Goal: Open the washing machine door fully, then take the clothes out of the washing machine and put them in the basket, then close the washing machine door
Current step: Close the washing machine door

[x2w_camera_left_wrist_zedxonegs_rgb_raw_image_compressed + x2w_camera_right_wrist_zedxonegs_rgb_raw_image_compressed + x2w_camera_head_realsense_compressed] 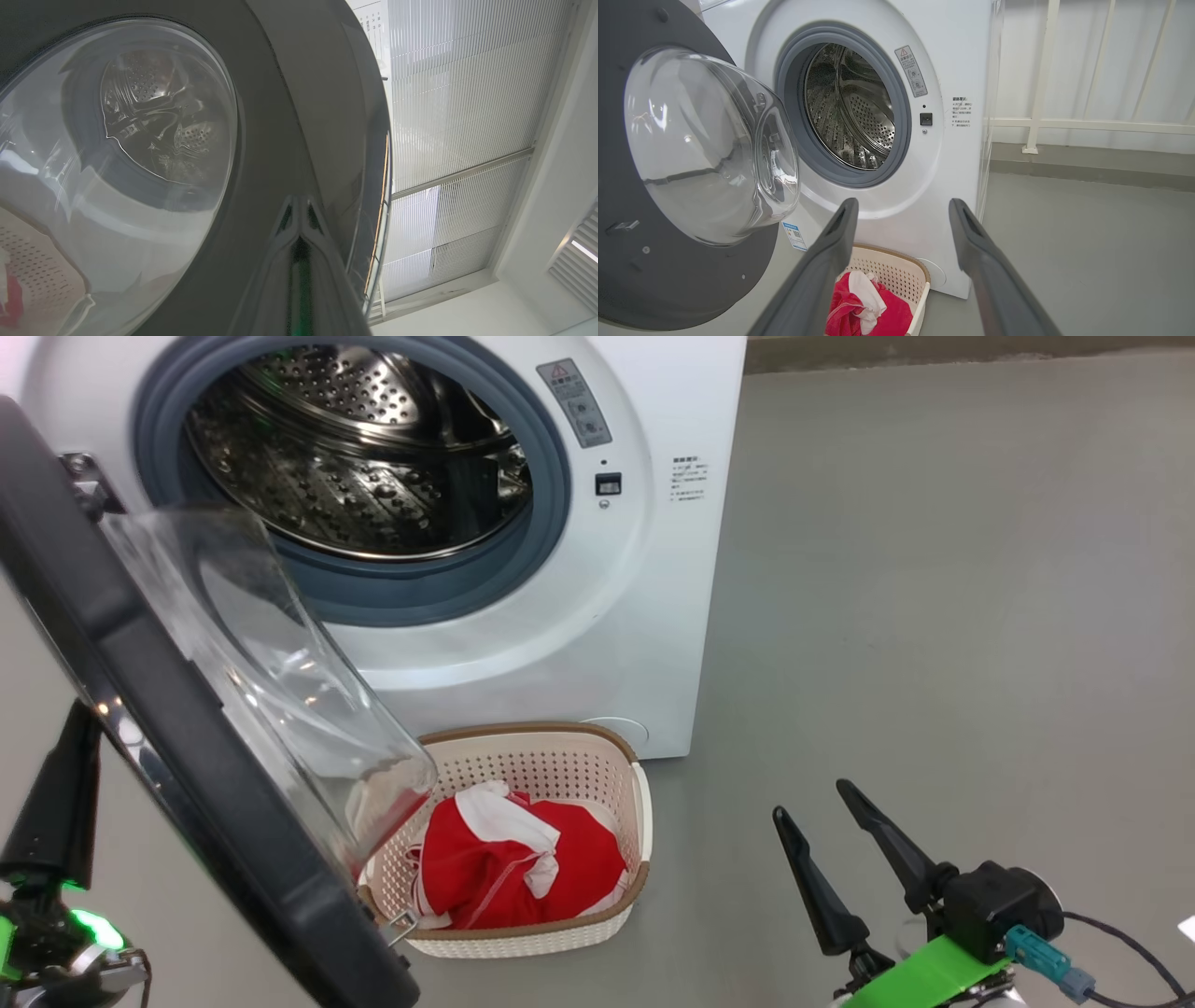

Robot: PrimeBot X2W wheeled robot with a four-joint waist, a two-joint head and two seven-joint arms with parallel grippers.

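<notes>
Red clothes point(504, 877) lie in the basket point(546, 767) on the floor point(934, 616) below the washer point(644, 616), its drum point(373, 476) apparently empty; closed left tool point(299, 247) meets the open door point(56, 551), right tool point(812, 800) gapes empty, so seemingly only door-closing remains.

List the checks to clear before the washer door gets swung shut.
1. Perforated steel drum emptied: ok, no fabric in the visible part.
2. Red clothes with white trim inside the cream perforated plastic basket: ok.
3. Grey rubber gasket free of trapped fabric: ok.
4. Round black-rimmed glass door clears the basket on its swing: cannot tell; its glass bowl overlaps the basket's left end in the head view.
5. Left gripper shut, on the door's outer side: ok; contact cannot tell.
6. Right gripper open, holding nothing, away from the doorway: ok.
</notes>
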